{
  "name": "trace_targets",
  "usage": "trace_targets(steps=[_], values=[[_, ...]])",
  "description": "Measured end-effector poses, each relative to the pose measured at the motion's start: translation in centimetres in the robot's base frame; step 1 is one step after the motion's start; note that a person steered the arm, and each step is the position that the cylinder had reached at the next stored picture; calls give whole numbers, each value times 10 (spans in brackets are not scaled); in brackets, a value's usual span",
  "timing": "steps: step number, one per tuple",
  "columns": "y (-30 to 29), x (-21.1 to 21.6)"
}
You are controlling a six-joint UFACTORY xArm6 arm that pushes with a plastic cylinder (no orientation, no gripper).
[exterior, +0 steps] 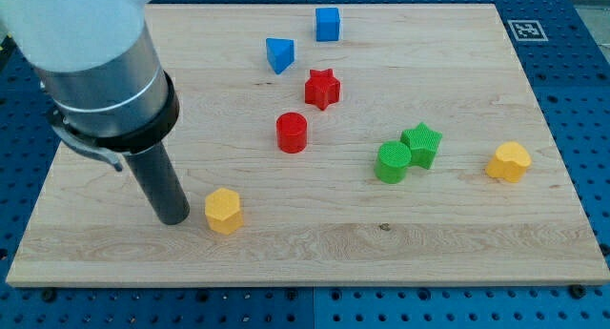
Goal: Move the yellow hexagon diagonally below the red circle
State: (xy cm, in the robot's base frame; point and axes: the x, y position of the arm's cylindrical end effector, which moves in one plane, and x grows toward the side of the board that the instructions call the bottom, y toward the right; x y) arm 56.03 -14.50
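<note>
While my tip (174, 217) rests beside one yellow hexagon (224, 211), no hand shows.

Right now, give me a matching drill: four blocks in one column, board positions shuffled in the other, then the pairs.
Blocks:
1. yellow hexagon
2. blue cube
3. red circle
4. yellow heart

Places:
A. near the view's top edge
B. far toward the view's right, alone
C. about mid-board, below the red star
D. lower left, just right of my tip

Pairs: 1-D, 2-A, 3-C, 4-B
</note>
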Motion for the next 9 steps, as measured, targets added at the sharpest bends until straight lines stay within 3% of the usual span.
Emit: trace_targets(steps=[1, 7, 9], values=[[9, 15], [91, 7], [75, -6]])
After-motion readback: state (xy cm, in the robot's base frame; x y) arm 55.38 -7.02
